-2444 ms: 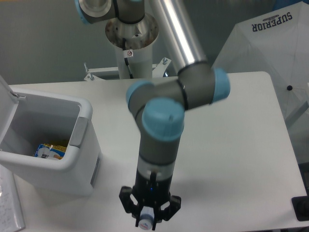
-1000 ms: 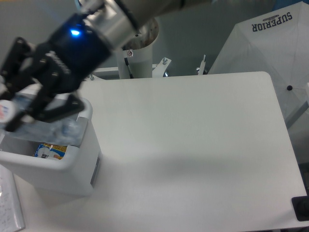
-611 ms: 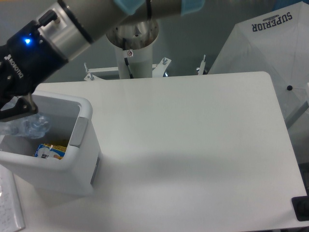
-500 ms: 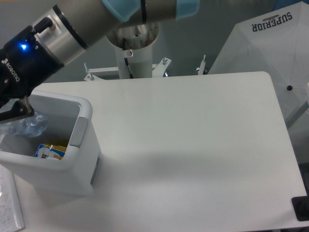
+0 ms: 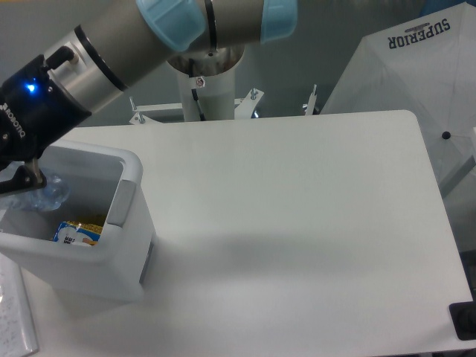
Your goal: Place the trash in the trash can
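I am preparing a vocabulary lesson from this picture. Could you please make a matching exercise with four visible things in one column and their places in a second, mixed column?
Things:
1. boxy white plastic trash can
2. crushed clear plastic bottle
3. black end effector
4. small blue-and-yellow packet

Places:
A. at the bottom inside the bin
B. at the bin's open top, by the black fingers
C. on the left part of the white table
D. at the picture's left edge, over the bin

Pairs: 1-C, 2-B, 3-D, 4-A

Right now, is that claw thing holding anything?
Tool: mostly cut off by the frame edge, cannot tell if open; the crushed bottle sits right at it, over the bin.
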### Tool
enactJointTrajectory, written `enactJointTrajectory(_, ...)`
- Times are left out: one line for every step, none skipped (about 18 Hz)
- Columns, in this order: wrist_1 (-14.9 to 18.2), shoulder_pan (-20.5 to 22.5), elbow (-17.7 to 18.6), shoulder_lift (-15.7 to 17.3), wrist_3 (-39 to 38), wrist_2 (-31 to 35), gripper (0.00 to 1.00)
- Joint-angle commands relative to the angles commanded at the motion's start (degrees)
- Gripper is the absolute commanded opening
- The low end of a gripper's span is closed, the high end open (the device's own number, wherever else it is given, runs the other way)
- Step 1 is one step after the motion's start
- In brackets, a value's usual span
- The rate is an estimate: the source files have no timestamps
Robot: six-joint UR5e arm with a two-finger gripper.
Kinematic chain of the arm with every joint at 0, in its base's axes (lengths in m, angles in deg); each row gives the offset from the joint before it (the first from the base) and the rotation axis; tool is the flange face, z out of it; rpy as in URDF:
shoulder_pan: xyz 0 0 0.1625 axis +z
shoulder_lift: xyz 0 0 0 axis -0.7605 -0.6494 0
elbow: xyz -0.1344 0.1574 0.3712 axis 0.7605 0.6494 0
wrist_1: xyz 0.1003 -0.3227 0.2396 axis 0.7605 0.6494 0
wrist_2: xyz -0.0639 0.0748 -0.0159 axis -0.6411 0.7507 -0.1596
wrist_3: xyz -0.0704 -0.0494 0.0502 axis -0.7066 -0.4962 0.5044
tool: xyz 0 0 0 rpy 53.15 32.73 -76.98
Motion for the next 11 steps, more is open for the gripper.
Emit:
enactJointTrajectory(-0.4, 0.2, 1.2, 0.0, 1.1, 0.0, 0.12)
enactJointTrajectory(-0.5, 0.4, 2.3, 0.1, 2.3, 0.0, 0.19)
enactJointTrajectory(-0.5, 0.4, 3.3, 0.2, 3.5, 0.0, 0.36)
enactJointTrajectory(-0.5, 0.5, 4.1, 0.2, 4.2, 0.0, 0.58)
enactJointTrajectory(-0.5, 0.5, 4.8, 0.3, 4.3, 0.0, 0.7)
enactJointTrajectory(-0.5, 0.6, 5.3, 0.3, 4.4, 0.1, 0.93)
enactJointTrajectory(-0.5, 1.0, 5.8, 0.3, 4.4, 0.1, 1.0)
enactJointTrajectory(-0.5, 1.7, 6.3, 0.3, 4.5, 0.1, 1.0)
enactJointTrajectory(-0.5, 2.1, 6.6, 0.3, 4.6, 0.1, 1.0)
enactJointTrajectory(-0.5, 2.5, 6.7, 0.3, 4.6, 0.2, 1.0)
enactJointTrajectory(-0.5, 3.0, 6.7, 0.3, 4.5, 0.2, 1.0)
